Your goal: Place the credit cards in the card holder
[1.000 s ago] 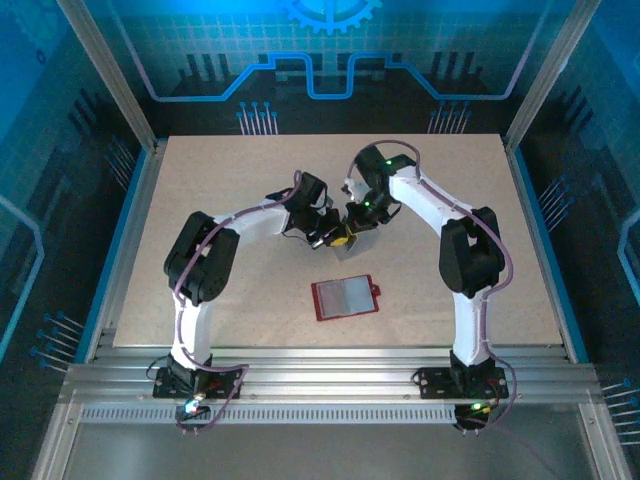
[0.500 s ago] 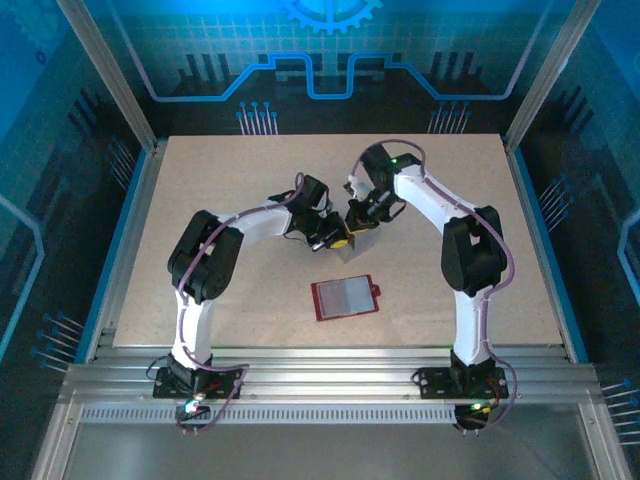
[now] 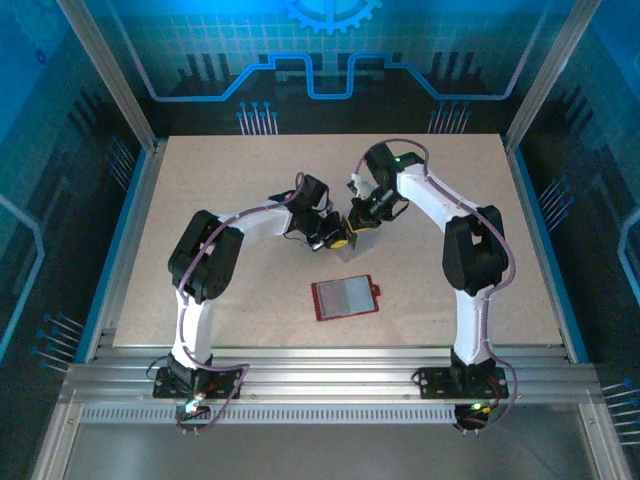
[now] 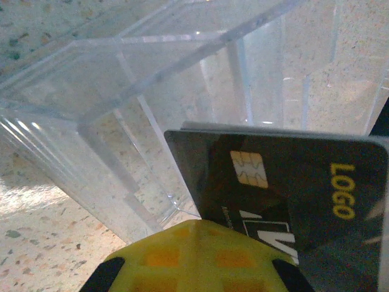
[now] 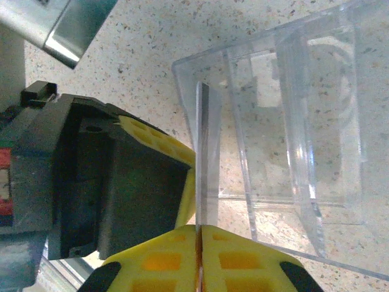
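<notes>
Right end effector [image 5: 199, 230]: likely "LOGO" card [image 4: 285, 182]

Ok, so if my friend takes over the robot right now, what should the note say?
Right gripper: part open around a dark credit card, edge-on between its pads.
Left gripper: right at that card; whether it grips is unclear.
Card holder: lies open on the table, nearer the bases, apart from both grippers.
Clear box: just under the card.
Done: one card is in hand.
Left: carry it to the holder and slide it into a pocket.
</notes>
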You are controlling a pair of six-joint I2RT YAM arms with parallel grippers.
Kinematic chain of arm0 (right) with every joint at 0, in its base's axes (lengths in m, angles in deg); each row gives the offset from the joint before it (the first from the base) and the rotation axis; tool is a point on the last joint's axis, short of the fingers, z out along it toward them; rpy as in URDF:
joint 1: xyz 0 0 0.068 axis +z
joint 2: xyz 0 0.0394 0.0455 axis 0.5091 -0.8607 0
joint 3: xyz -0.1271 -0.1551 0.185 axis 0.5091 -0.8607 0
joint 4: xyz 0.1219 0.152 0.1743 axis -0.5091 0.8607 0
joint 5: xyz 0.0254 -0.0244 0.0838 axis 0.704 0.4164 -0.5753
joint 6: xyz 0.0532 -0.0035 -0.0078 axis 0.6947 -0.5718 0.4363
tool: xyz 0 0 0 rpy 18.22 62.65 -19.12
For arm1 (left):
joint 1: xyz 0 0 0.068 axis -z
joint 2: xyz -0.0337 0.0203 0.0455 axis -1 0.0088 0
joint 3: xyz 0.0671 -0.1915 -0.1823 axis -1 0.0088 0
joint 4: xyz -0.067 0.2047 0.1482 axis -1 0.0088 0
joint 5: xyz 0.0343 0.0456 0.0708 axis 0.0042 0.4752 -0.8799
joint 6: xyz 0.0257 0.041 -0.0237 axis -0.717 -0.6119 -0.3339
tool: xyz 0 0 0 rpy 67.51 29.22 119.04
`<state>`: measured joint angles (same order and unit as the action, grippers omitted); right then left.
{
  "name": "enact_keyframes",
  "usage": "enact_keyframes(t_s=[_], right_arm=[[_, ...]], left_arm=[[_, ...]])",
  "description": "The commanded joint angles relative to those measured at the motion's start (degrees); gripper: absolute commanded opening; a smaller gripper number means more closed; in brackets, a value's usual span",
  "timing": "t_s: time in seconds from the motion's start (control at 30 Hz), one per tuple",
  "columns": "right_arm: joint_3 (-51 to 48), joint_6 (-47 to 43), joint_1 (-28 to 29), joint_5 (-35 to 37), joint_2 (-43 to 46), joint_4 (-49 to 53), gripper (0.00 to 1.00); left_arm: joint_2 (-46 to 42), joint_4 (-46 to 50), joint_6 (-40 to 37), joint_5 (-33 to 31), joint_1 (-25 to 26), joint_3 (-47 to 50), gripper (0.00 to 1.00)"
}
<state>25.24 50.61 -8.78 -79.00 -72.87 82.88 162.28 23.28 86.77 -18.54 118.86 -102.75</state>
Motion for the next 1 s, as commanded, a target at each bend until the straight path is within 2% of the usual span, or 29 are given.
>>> enact_keyframes(t_s=[0.0, 0.2, 0.33, 0.6, 0.77, 0.97], right_arm=[[-0.4, 0.7, -1.0, -3.8, -0.4, 0.5, 0.13], [0.0, 1.2, -1.6, -5.3, -0.8, 0.0, 0.2], [0.4, 1.3, -1.8, -5.6, -1.3, 0.0, 0.19], [3.3, 0.9, -1.3, -1.0, -3.6, 2.5, 0.21], [2.5, 1.4, -1.0, -3.9, -3.8, 1.4, 0.23], [1.4, 2.7, -1.6, -6.9, -2.0, -0.2, 0.18]], left_arm=[[3.3, 2.0, -1.5, -2.7, 0.3, -0.6, 0.0], [3.7, 2.9, -1.8, -3.1, 0.3, -1.2, 0.0], [3.9, 3.2, -2.0, -3.2, 0.2, -1.3, 0.0], [4.3, 3.3, -2.0, -3.1, 0.2, -1.7, 0.0], [4.5, 3.2, -2.0, -3.1, 0.2, -1.8, 0.0], [4.8, 3.6, -2.3, -3.7, 0.3, -1.6, 0.0]])
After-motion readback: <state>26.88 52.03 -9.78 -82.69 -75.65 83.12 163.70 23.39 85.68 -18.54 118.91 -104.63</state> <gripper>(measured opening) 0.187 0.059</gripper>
